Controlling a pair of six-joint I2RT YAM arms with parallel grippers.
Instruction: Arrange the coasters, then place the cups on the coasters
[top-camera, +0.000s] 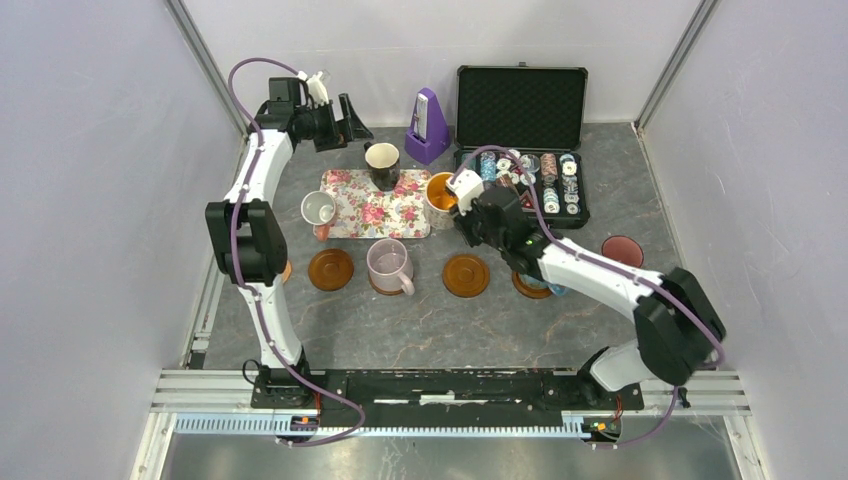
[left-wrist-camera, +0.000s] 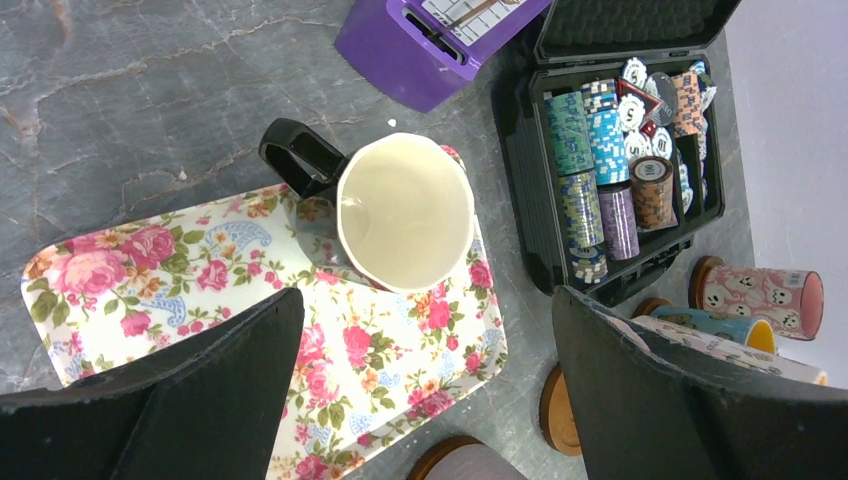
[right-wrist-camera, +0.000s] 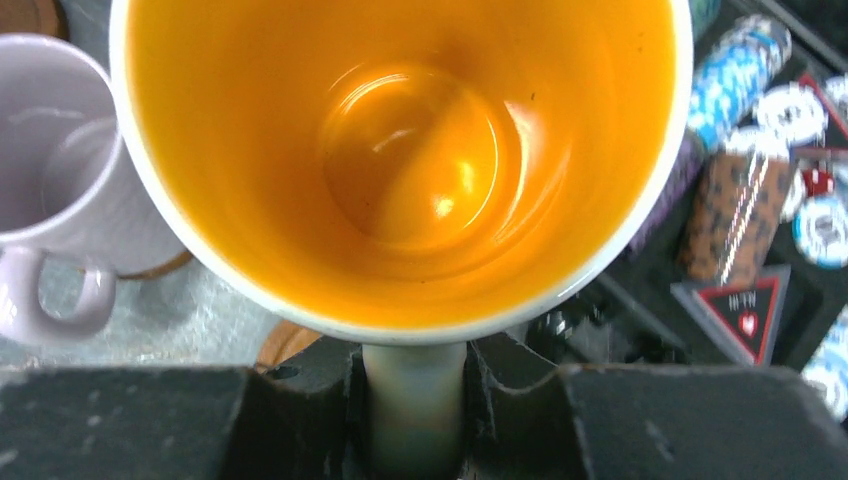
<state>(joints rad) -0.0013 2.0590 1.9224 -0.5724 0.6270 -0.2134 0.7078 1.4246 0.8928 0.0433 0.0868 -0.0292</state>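
Status: right jaws are pinched on the handle of the orange-lined mug (right-wrist-camera: 400, 150), centre of the overhead view, just right of the floral tray (top-camera: 350, 215). Can't tell if its base is touching the bench (top-camera: 400, 330) or lifted. Left jaws are spread wide and empty, upper left of the overhead view, above the black mug (left-wrist-camera: 405, 210) at the tray's top edge. Lilac mug (top-camera: 388, 265) sits on a coaster mid-frame. White mug (top-camera: 318, 210) is at the tray's left edge, and what it's standing on isn't clear. Two bare coasters flank the lilac mug, left one (top-camera: 330, 269) and right one (top-camera: 465, 275). Reddish disc (top-camera: 622, 250) at far right is the mouth of the skull-print mug. Handling: glazed ceramic, so rigid, fairly heavy, slick, and it chips if dropped. A handle pinch lets the body swing, so move slowly and land it flat inside the coaster's raised rim. For the black mug, the handle points to the upper left in the left wrist view. Take that, or pinch the wall over the rim. Coasters look light and likely to skate on the bench. Hidden: one coaster (top-camera: 530, 287) is half covered by the right forearm. Skull-print mug (left-wrist-camera: 760, 298) and a blue mug (left-wrist-camera: 715, 325) show at the right edge of the left wrist view, upright or tipped unclear.
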